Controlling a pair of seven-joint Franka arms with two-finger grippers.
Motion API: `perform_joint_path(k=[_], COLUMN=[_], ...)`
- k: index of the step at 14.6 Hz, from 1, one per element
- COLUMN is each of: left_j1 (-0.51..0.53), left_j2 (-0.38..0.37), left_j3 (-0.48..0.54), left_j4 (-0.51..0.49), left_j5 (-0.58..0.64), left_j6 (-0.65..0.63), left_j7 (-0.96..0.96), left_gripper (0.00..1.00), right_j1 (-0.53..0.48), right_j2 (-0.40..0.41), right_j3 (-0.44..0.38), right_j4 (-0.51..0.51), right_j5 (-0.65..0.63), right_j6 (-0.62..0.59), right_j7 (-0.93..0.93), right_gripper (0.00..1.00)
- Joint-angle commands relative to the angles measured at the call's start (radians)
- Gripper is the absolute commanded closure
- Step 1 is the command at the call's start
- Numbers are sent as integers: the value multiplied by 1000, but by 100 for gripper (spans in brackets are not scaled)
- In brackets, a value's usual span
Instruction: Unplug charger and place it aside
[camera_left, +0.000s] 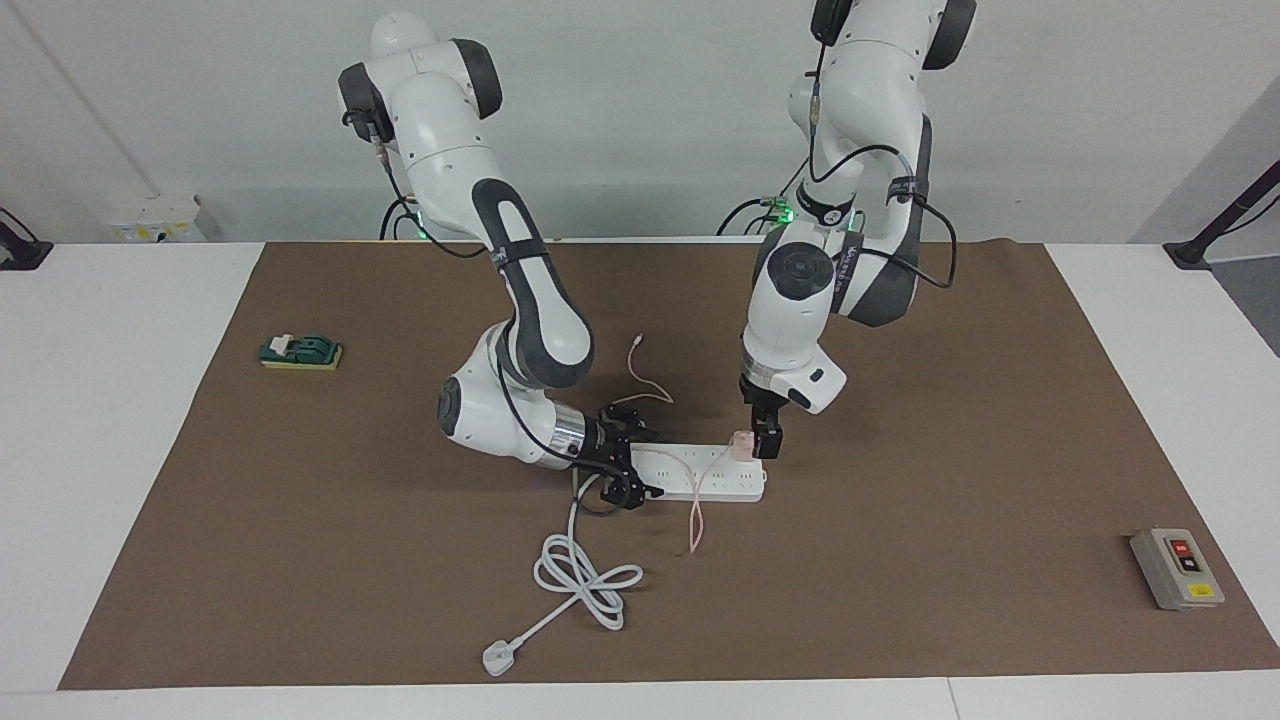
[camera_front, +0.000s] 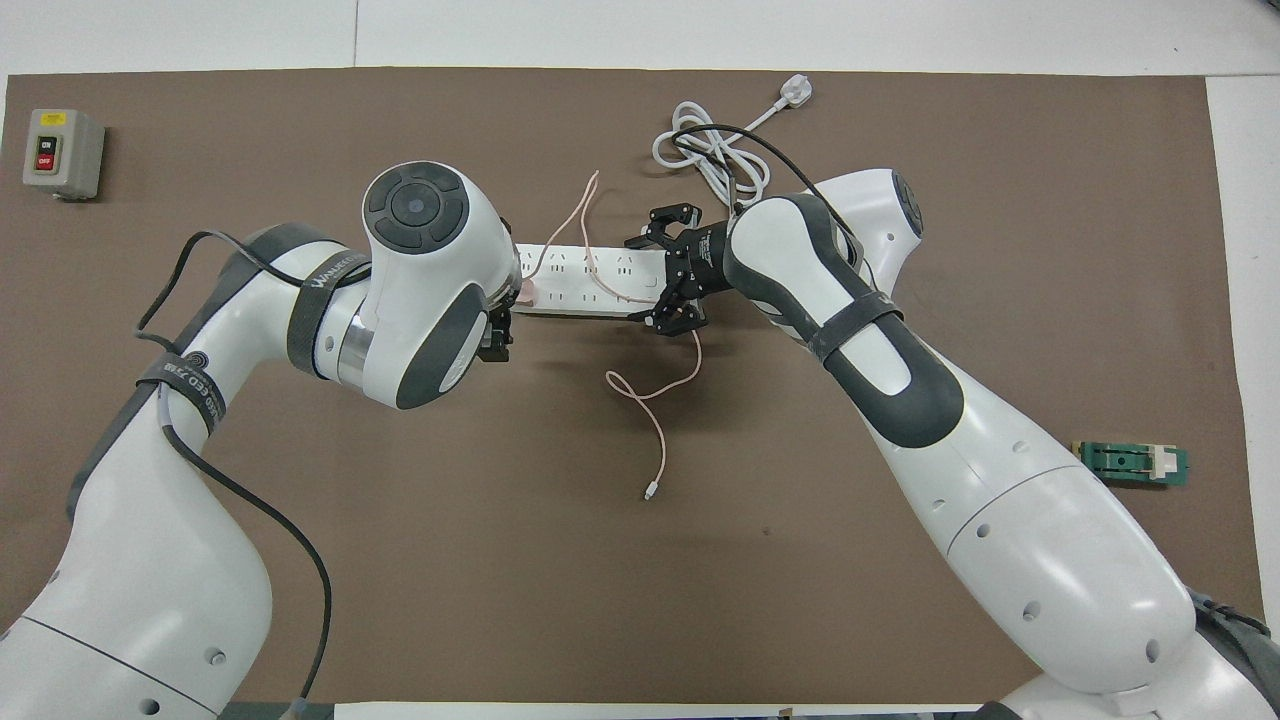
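Pink and cube-shaped, the charger (camera_left: 742, 446) sits plugged into the white power strip (camera_left: 700, 484) at the strip's end toward the left arm, near the middle of the brown mat (camera_left: 900, 560); in the facing view its thin pink cable (camera_left: 697, 505) trails across the strip toward 7 o'clock, loops on the mat and runs back up to a free end at about 11 o'clock of the strip. Left gripper (camera_left: 768, 446) hangs just beside the charger, on its 3 o'clock side in the facing view, fingers pointing down and spread to full opening, holding nothing. Right gripper (camera_left: 630, 466) lies low and level at the strip's other end, toward the right arm; its fingers stand apart, one on each long edge of the strip, and whether they press on the strip cannot be determined. From that end the strip's thick white cord (camera_left: 585, 575) runs toward 6 o'clock in the facing view, forms a loose knot and ends in a white plug (camera_left: 496, 658) near the mat edge farthest from the robots. Grey switch box (camera_left: 1177, 568) rests on the mat toward the left arm's end of the table. Green block (camera_left: 300, 352) rests on the brown mat toward the right arm's end
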Motion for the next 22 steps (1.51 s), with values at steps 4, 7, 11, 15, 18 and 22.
perform_joint_path(k=[4, 7, 11, 15, 18, 22], left_j1=[-1, -7, -13, -15, -15, -20], left_j2=[60, 60, 60, 60, 58, 58], left_j3=[0, 0, 0, 0, 0, 0], left_j4=[84, 74, 62, 53, 50, 47], left_j5=[19, 19, 18, 18, 22, 24], left_j6=[-43, -43, -32, -15, -14, -6], left_j7=[-10, -16, -21, -19, -19, -10], left_gripper=[0, 1, 22, 42, 62, 100], right_j1=[37, 37, 34, 37, 37, 37], right_j2=[14, 13, 14, 14, 14, 14], right_j3=[-5, -3, -2, -3, -3, -3], right_j4=[-7, -13, -28, -42, -42, -42], right_j5=[17, 19, 20, 80, 80, 80], right_j6=[53, 56, 70, 71, 76, 77], right_j7=[-68, -71, -77, -131, -131, -131], right_gripper=[0, 0, 82, 100, 100, 100])
